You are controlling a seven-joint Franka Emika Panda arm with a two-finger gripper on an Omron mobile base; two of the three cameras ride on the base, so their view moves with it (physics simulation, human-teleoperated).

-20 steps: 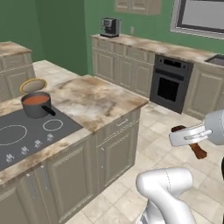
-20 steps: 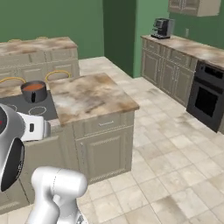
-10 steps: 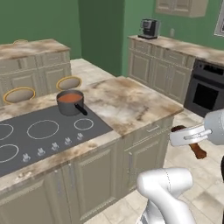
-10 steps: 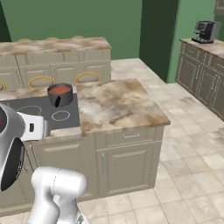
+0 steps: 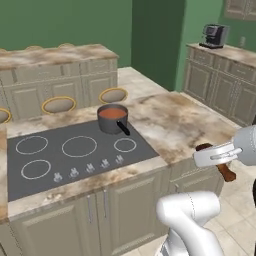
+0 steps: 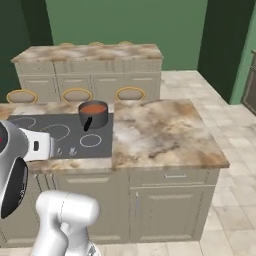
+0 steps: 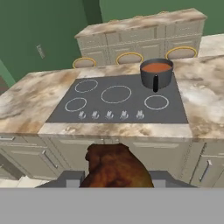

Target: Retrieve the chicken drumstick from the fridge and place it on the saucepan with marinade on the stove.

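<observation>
Swinging round with the base, both base cameras now face the island squarely, where a second ago the oven wall and coffee machine took up much of the picture; this is the cameras' travel, not the things', and the arm keeps the same carried pose in front of the base. The gripper (image 5: 216, 156) is closed on the chicken drumstick (image 7: 116, 168), whose brown-red bulk sits between the jaws at the bottom of the hand view and pokes out past the hand in the left base view. It hangs off the near edge of the table (image 5: 190, 125), out over the floor and not yet above the top. The saucepan (image 5: 113, 118) stands at the far edge of the stove (image 5: 75, 155), close to its far right corner, with the marinade (image 7: 157, 67) a flat orange-red disc inside. From the gripper the pan lies ahead across the cooktop and to the right in the hand view. Its short black handle (image 7: 155, 82) points back toward the robot, so an approach from above looks safer than one along the handle's line. Room over the cooktop is open, knobs low along the near edge; three round stools (image 6: 75, 95) sit beyond the far edge, well out of the way.
</observation>
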